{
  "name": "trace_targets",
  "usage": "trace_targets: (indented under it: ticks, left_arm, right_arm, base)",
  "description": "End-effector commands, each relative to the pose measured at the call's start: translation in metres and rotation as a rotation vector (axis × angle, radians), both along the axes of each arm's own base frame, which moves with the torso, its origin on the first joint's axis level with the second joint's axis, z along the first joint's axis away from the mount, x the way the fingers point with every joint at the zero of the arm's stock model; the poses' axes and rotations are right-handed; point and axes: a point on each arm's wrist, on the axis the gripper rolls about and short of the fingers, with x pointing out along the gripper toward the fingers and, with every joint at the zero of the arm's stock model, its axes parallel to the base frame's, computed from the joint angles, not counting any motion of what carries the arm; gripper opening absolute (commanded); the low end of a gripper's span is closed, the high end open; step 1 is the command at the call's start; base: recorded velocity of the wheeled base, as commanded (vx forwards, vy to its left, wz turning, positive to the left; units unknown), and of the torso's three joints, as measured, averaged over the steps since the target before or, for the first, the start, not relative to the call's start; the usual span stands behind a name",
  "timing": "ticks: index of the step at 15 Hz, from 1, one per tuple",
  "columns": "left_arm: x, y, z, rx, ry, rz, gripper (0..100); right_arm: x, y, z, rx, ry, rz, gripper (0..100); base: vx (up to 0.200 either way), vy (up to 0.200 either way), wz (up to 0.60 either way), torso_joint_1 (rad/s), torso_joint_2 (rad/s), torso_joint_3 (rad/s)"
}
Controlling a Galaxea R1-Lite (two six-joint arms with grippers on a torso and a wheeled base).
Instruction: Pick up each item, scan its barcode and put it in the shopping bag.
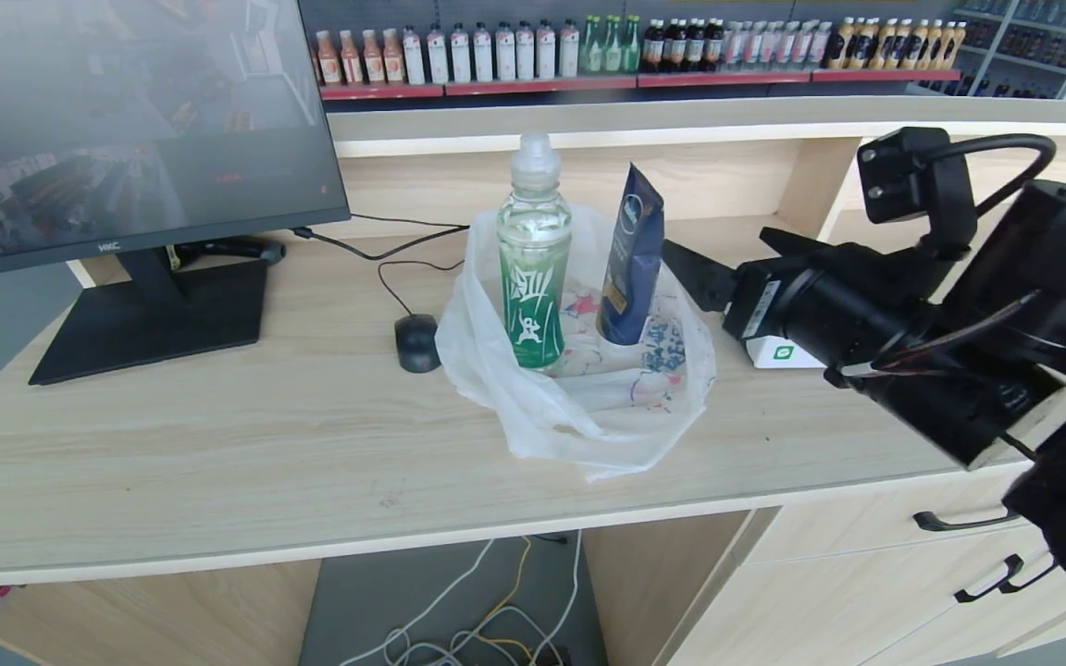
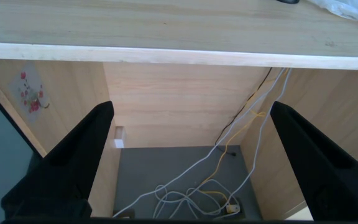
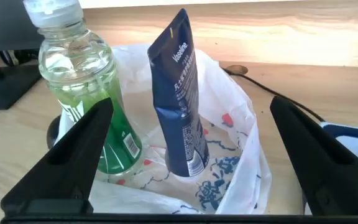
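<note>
While the right gripper (image 3: pixel 191 104) hangs level above the right side of the wooden counter (image 1: pixel 218 444), its two black fingers (image 3: pixel 73 158) stand wide apart with nothing between them. They point at the shopping bag (image 1: pixel 588 407) from near its right edge without touching it. The bag is a thin, translucent white plastic one with red and blue print, lying at the middle of the counter with its sides slumped low.

Two items stand upright inside the bag, just beside each other but apart. On the left is a drink bottle (image 1: pixel 533 268) with a green label, a clear cap and a barcode low on the side that faces the right wrist camera. On the right is a dark blue tube (image 1: pixel 630 259), resting on its cap with the crimped end up.

The left gripper (image 2: pixel 192 107) is just in front of the counter's front edge, at about the height of its top. Its fingers are likewise spread and empty, facing the knee space where white and yellow cables (image 2: pixel 191 193) lie.

A black mouse (image 1: pixel 417 342) sits just left of the bag, and a monitor (image 1: pixel 126 120) stands further left. A small white box (image 1: pixel 778 353) lies partly hidden behind the right arm. Rows of bottles (image 1: pixel 635 46) line the red shelf beyond.
</note>
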Motion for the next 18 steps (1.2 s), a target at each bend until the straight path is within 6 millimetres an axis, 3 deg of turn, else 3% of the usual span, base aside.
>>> trace_targets:
  ticks: [1,4,7,14,18]
  left_arm:
    - [0.000,0.000,0.000,-0.001,0.000,0.000,100]
    - [0.000,0.000,0.000,-0.001,0.000,0.000,100]
    - [0.000,0.000,0.000,-0.001,0.000,0.000,100]
    - [0.000,0.000,0.000,0.001,0.000,0.000,100]
    - [0.000,0.000,0.000,0.001,0.000,0.000,100]
  right_arm:
    - [-0.072,-0.046,0.005,0.046,-0.034,0.007,100]
    - [-0.139,-0.093,-0.027,0.091,-0.019,-0.003,100]
    - [-0.189,-0.125,-0.083,0.045,0.019,-0.019,100]
    - [-0.232,-0.152,-0.139,-0.086,0.288,-0.008,100]
    - [-0.250,-0.163,-0.162,-0.130,0.337,-0.012,100]
  base:
    - [0.000,0.000,0.00,0.000,0.00,0.000]
    - [0.000,0.000,0.00,0.000,0.00,0.000]
    - [0.000,0.000,0.00,0.000,0.00,0.000]
    - [0.000,0.000,0.00,0.000,0.00,0.000]
    - [0.000,0.000,0.00,0.000,0.00,0.000]
